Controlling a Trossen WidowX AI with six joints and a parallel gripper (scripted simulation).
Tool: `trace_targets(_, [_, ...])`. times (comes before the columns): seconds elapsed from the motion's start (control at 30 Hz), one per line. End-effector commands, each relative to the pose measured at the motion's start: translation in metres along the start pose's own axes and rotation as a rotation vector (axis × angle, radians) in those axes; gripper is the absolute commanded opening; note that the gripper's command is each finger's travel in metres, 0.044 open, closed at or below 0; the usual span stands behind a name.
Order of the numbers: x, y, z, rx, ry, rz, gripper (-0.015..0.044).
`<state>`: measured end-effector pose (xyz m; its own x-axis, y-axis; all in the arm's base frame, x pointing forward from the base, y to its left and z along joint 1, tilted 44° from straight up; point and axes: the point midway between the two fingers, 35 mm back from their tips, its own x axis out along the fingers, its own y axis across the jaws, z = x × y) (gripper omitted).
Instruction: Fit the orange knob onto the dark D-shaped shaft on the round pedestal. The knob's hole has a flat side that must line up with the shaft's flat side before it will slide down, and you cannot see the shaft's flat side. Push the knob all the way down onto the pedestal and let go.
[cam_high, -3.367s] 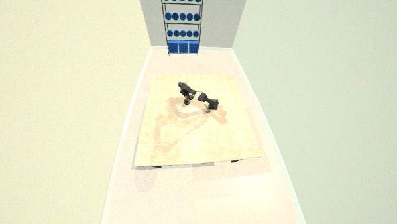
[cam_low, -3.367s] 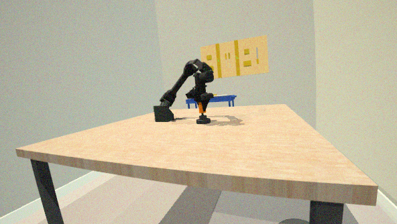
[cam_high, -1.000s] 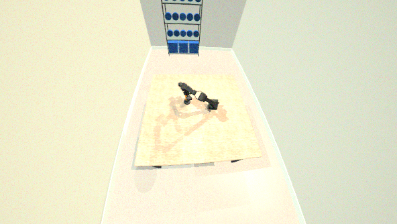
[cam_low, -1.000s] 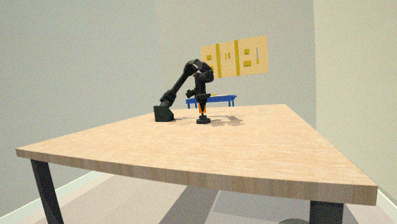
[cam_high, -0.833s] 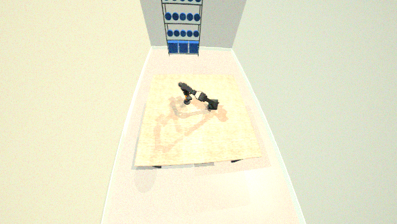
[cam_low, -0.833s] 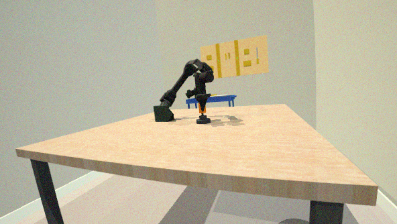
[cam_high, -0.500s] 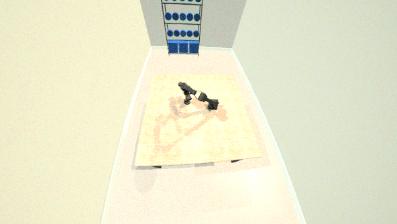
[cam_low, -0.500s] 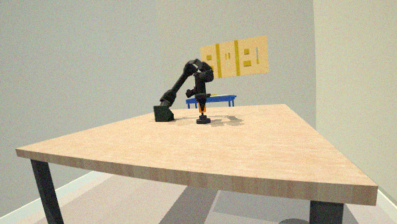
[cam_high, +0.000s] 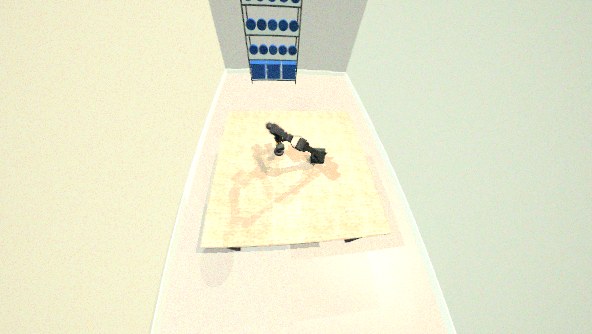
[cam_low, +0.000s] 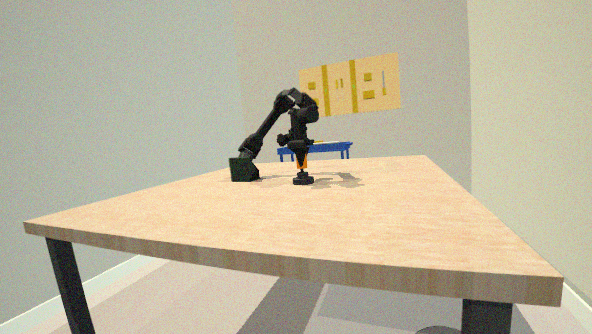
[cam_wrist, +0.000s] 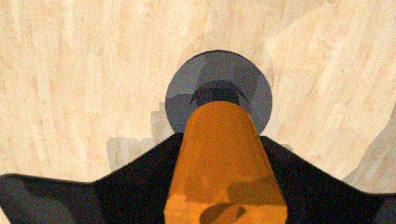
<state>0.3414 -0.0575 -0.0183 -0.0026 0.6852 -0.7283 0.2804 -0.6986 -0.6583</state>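
Observation:
The orange knob is upright between the fingers of my gripper, which is shut on it. The round dark pedestal stands on the table below the knob. Its dark shaft shows just past the knob's lower end in the wrist view. In the exterior view the knob is above the pedestal, at about the height of the shaft's top. I cannot tell whether knob and shaft touch. The knob's hole and the shaft's flat side are hidden.
The arm's base stands on the wooden table, to the left of the pedestal in the exterior view. A blue bench and a shelf rack with blue bins stand beyond the table.

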Motion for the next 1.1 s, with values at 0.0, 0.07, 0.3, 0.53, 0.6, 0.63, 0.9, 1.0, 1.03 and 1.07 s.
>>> trace_targets(0.0, [0.0002,-0.0002,-0.0002,0.008,0.003,0.000,0.0000])
trace_targets(0.07, [0.0002,-0.0002,-0.0002,0.008,0.003,0.000,0.0000])
trace_targets(0.3, [-0.0017,-0.0003,-0.0005,0.008,0.003,0.000,0.0000])
trace_targets(0.53, [-0.0045,-0.0001,-0.0016,0.061,0.003,0.000,0.0000])
trace_targets(0.6, [-0.0044,0.0004,-0.0018,0.132,0.003,0.000,0.0000])
trace_targets(0.63, [-0.0042,0.0007,-0.0018,0.176,0.003,0.000,0.0000])
trace_targets(0.9, [-0.0020,0.0004,-0.0009,0.217,0.003,0.000,0.0000])
trace_targets(1.0, [-0.0014,-0.0001,-0.0002,0.217,0.003,0.000,0.0000])
trace_targets(1.03, [-0.0014,-0.0002,-0.0002,0.217,0.003,0.000,0.0000])
trace_targets(1.07, [-0.0009,-0.0002,-0.0002,0.217,0.003,0.000,0.0000])
